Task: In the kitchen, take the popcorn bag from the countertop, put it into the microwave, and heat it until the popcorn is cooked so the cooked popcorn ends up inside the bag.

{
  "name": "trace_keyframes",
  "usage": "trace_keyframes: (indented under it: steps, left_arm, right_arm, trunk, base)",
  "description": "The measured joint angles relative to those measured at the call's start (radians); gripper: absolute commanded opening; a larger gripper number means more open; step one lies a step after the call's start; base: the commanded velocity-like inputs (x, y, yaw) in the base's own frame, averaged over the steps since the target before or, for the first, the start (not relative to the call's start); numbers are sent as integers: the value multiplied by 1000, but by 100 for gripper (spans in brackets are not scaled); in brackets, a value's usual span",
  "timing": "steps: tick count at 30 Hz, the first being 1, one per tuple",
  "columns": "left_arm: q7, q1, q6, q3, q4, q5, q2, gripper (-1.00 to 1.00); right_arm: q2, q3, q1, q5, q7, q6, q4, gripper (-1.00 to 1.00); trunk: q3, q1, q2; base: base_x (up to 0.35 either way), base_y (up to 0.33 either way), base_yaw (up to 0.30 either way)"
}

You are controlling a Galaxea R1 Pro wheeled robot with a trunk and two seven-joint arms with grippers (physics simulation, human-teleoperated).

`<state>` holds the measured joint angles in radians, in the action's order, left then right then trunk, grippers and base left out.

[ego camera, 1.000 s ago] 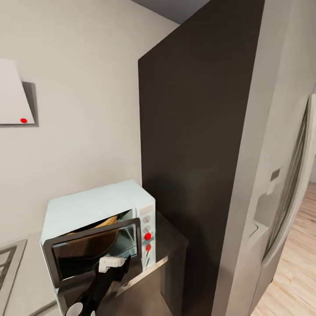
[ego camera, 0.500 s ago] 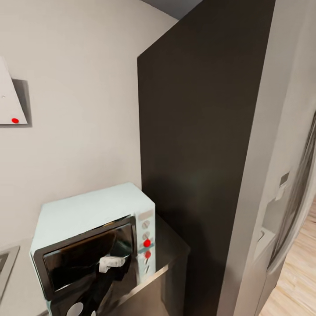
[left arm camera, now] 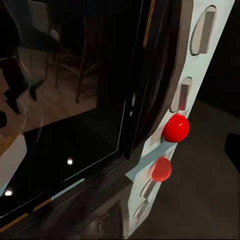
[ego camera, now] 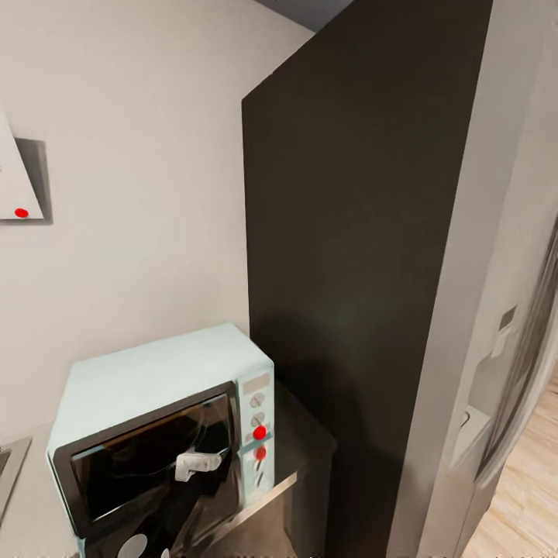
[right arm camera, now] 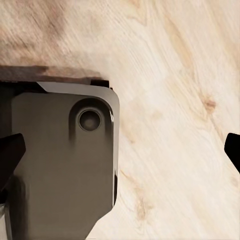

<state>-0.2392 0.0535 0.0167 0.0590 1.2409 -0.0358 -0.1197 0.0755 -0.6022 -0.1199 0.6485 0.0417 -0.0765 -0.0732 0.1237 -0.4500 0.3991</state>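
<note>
swung from ajar to shut, dark-framed glass door (ego camera: 151, 457) of pale blue-white box microwave (ego camera: 163, 434) on glossy grey countertop (ego camera: 298, 453), popcorn bag presumably inside; left gripper (ego camera: 195, 467) against door, opening unclear; next, pressing squarely on red knob (left arm camera: 175, 128).

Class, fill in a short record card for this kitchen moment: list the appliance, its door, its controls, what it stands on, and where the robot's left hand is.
Appliance: pale blue microwave
Door: dark glass door, looks shut
Controls: grey knobs and one red button on the panel beside the door
Stands on: glossy countertop, next to a tall dark cabinet
Left hand: in front of the door, near the panel
</note>
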Motion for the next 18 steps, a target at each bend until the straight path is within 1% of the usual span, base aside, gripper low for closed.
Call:
trace_keyframes:
  steps: [18]
  left_arm:
    - [0,0,0,0,-1,0,0,100]
  right_arm:
    - [0,-1,1,0,0,-7,0,100]
  trunk:
    - [0,0,0]
  base:
    - [-334,0,0]
